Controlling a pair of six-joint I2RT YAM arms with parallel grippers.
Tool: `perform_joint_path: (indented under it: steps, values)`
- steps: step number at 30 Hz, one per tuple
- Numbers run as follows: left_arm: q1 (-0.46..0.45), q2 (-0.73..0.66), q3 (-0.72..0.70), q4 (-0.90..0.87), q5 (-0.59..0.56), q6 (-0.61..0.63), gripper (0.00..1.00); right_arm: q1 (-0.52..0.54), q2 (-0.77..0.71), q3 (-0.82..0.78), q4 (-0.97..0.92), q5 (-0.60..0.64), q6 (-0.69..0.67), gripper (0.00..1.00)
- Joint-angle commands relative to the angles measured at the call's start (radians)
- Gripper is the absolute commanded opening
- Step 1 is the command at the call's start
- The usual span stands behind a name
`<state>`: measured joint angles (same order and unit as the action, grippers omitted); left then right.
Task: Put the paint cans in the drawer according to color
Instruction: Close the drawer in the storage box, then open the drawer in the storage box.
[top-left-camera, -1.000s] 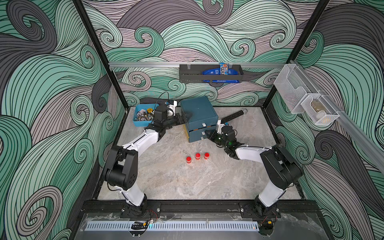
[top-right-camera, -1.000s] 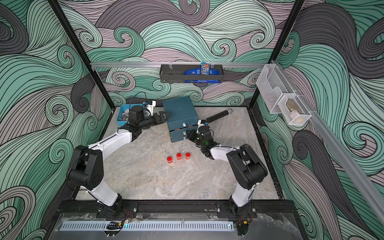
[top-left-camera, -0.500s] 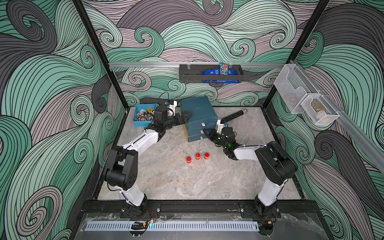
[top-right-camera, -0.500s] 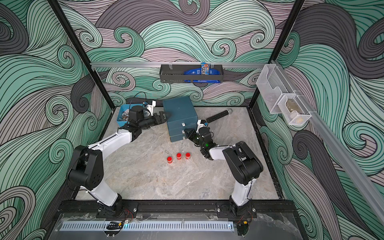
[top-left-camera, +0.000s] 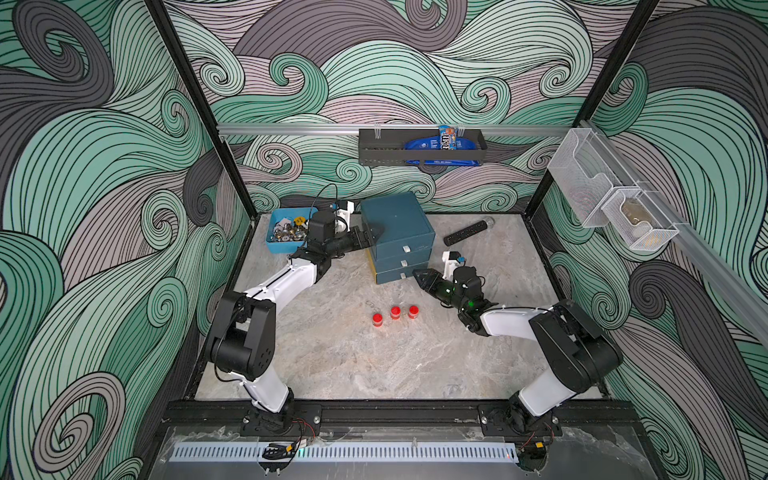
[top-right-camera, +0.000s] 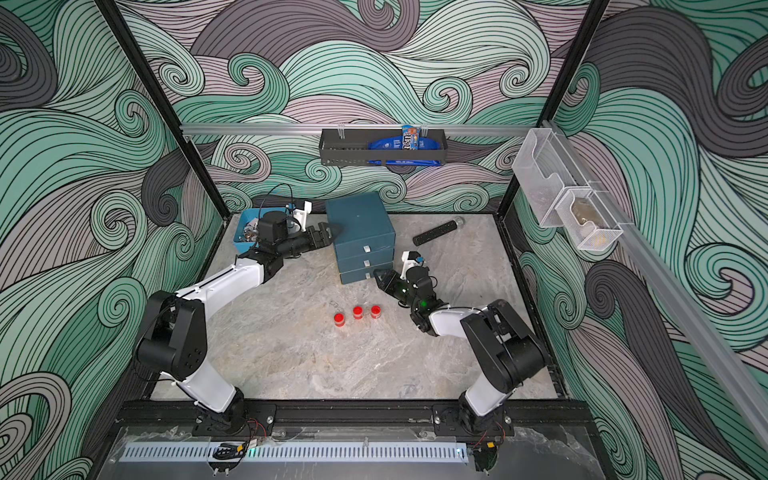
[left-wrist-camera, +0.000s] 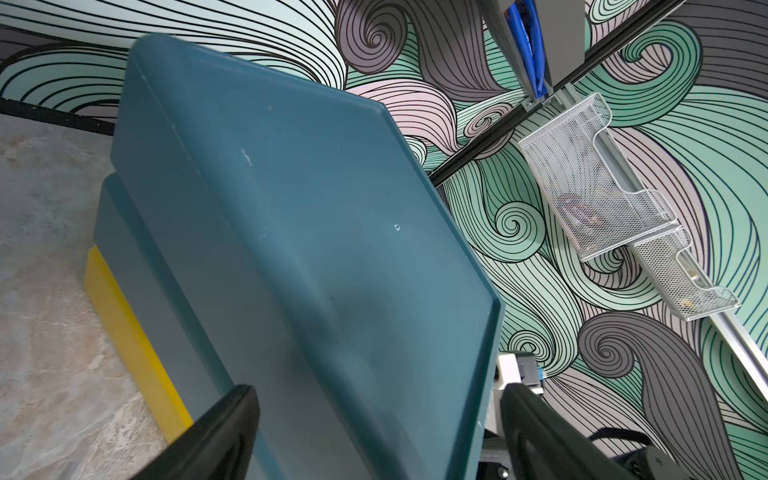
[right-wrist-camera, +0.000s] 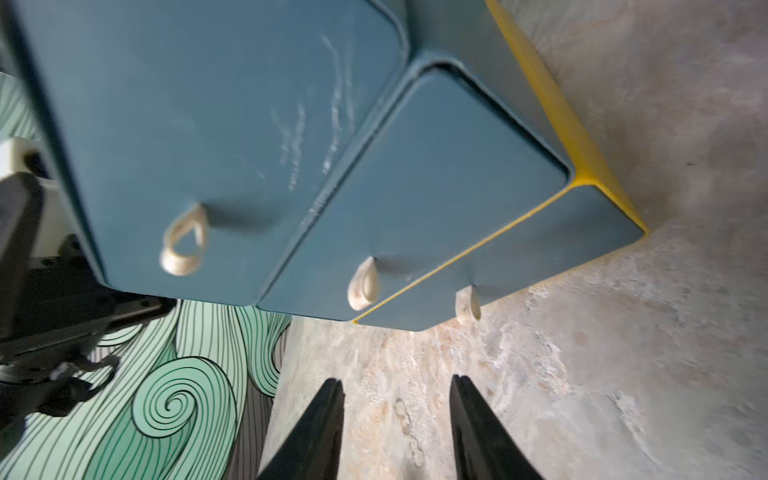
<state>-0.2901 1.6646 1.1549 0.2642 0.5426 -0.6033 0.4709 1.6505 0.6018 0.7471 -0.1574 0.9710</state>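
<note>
The dark teal drawer chest (top-left-camera: 397, 232) (top-right-camera: 359, 235) stands at the back of the table, its three drawers pushed in. Their white pull tabs (right-wrist-camera: 363, 282) show in the right wrist view. Three red paint cans (top-left-camera: 395, 312) (top-right-camera: 358, 312) stand in a short row on the table in front of it. My left gripper (top-left-camera: 371, 237) (left-wrist-camera: 376, 399) is open wide, its jaws astride the chest's top left edge. My right gripper (top-left-camera: 419, 275) (right-wrist-camera: 397, 384) is open and empty, low over the table just in front of the bottom drawer's tab (right-wrist-camera: 467, 303).
A light-blue bin (top-left-camera: 286, 230) of metal hardware sits left of the chest, behind my left arm. A black bar-shaped object (top-left-camera: 467, 232) lies at the back right. A small wire ring (top-left-camera: 371, 305) lies beside the cans. A yellow strip (left-wrist-camera: 129, 332) runs along the chest's base.
My right gripper's jaws have parted from shut to open, and its tip has drawn back a little from the chest's front. The left arm and the cans have not moved.
</note>
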Motion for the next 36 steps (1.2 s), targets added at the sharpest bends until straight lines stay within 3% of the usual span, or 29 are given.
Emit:
perform_joint_path:
  steps: [1,15,26,36]
  values:
    - [0.0,0.002,-0.003,0.015,0.006,0.005,0.94,0.002,0.059,0.008,-0.012,-0.031,-0.024,0.47]
    - [0.002,0.007,0.001,0.008,0.002,0.012,0.94,-0.003,0.27,0.153,0.014,-0.073,-0.058,0.5]
    - [0.001,0.012,0.002,0.007,0.0,0.013,0.94,-0.015,0.404,0.141,0.328,-0.123,0.056,0.43]
    - [0.002,0.009,0.005,0.001,-0.003,0.017,0.94,-0.023,0.473,0.179,0.376,-0.136,0.087,0.38]
